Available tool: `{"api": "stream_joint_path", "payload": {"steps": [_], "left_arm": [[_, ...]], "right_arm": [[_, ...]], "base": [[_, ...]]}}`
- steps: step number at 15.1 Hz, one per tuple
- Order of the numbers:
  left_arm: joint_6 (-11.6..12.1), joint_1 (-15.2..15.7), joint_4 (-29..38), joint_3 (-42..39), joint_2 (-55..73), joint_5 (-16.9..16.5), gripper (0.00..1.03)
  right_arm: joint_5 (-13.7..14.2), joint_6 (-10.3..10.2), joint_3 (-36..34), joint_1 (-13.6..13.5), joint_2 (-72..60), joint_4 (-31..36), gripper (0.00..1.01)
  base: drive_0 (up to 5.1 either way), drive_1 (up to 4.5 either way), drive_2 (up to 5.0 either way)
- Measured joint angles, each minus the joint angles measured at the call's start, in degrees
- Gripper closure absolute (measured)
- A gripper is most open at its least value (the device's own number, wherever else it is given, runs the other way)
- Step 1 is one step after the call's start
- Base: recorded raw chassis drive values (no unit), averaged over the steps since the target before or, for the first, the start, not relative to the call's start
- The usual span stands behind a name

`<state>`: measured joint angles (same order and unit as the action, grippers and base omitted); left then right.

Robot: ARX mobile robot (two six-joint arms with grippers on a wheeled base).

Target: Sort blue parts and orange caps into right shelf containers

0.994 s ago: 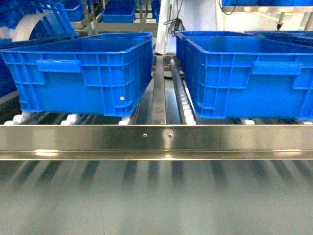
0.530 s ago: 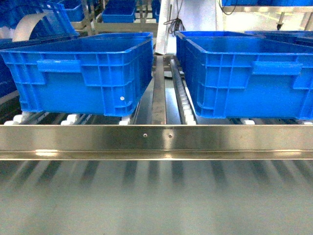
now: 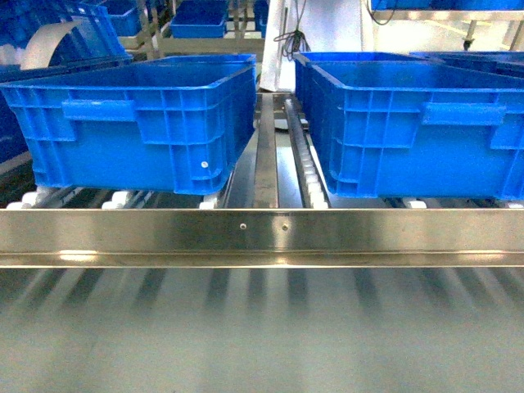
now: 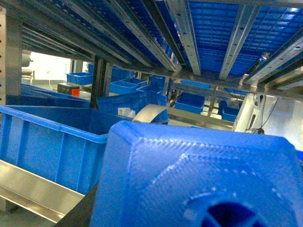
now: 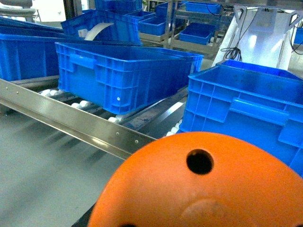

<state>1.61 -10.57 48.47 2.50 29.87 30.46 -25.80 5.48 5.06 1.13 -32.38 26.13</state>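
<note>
Filling the right wrist view, an orange cap (image 5: 199,184), hard, light, slick-looking plastic, presumably being carried by the right tool, grip hidden; blue part (image 4: 199,175) likewise looming at the left tool. Hanging just short of the right shelf containers (image 3: 409,123); best pinching across rigid sides.

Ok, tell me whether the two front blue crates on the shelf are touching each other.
Apart. The head view shows the left crate and the right crate separated by a plain gap, with a steel rail and white rollers of the shelf visible between them.
</note>
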Motion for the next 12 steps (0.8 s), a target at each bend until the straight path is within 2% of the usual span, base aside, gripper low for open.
{"api": "stream_joint_path", "payload": {"steps": [12], "left_arm": [[0.0, 0.0, 0.0, 0.0, 0.0, 0.0, 0.57]], "right_arm": [[0.0, 0.0, 0.0, 0.0, 0.0, 0.0, 0.59]], "base": [[0.0, 0.0, 0.0]]}}
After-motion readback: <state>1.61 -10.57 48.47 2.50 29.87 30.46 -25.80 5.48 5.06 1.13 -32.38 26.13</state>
